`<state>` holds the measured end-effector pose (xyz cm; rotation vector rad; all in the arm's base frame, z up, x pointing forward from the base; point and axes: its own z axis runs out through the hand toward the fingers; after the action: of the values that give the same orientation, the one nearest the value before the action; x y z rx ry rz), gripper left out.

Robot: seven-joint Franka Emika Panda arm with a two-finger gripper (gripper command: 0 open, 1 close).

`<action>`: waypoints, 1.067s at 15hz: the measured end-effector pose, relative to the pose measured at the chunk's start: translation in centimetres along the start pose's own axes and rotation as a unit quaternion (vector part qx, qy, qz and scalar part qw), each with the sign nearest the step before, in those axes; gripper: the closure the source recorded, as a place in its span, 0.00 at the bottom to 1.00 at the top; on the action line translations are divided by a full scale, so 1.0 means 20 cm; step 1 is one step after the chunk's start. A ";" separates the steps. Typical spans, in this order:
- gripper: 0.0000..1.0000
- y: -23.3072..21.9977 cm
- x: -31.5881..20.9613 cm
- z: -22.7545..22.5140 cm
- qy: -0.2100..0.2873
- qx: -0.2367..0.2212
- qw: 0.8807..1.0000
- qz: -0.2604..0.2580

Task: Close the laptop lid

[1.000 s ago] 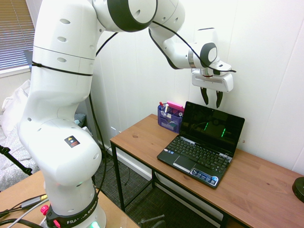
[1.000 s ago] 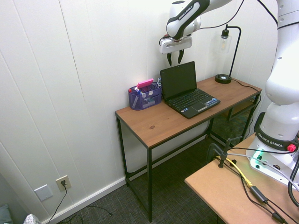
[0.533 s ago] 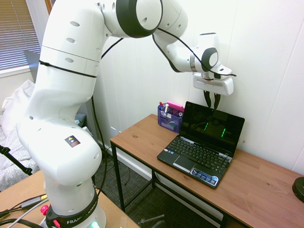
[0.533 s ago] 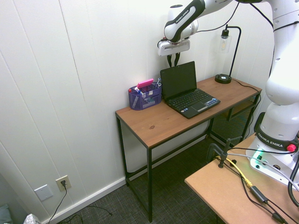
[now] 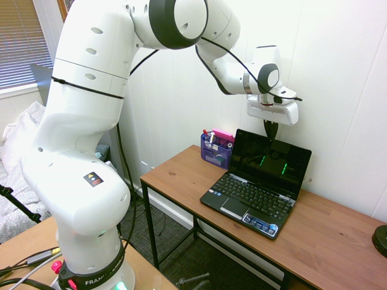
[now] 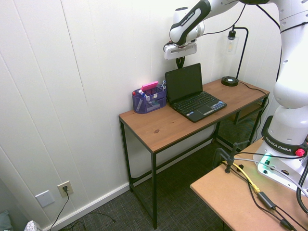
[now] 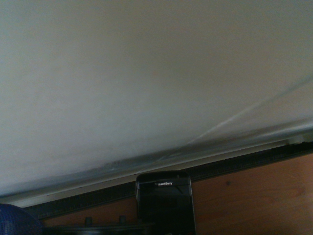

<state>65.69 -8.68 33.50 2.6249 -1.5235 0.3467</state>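
Directly below the gripper (image 5: 269, 132), whose fingers are pressed together on nothing, the laptop lid (image 5: 271, 156) stands upright at the desk's (image 5: 181, 172) back, its long top edge running from 10 to 4 o'clock under the fingertips.

The laptop lid (image 5: 271, 159) is glossy black — its screen panel mirrors green glints and a dim room. The keyboard deck (image 5: 254, 196) below looks like matt dark grey plastic, with a shinier strip along the front edge. The desk (image 5: 181, 175) has a warm brown wood top with visible grain and a knot, smooth with a low sheen, on thin matt black metal legs (image 6: 153, 187). The pen holder (image 5: 216, 152) is purple mesh. The robot arm (image 5: 91, 121) is smooth glossy white plastic with black joint bands. The wall (image 6: 86, 72) is white panelling, matt. The floor (image 6: 183, 207) is dark, rough-textured carpet. In the wrist view a glossy black phone (image 7: 165, 201) shows — its face is printed "BlackBerry".
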 end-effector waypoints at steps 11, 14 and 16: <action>1.00 0.46 -0.19 -0.02 -0.052 -0.027 0.998 0.015; 1.00 0.61 -0.31 0.07 -0.071 -0.044 0.996 0.014; 1.00 0.70 -0.38 0.14 -0.084 -0.057 0.995 0.013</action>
<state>50.32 -9.88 28.39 2.6046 -1.5741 0.0400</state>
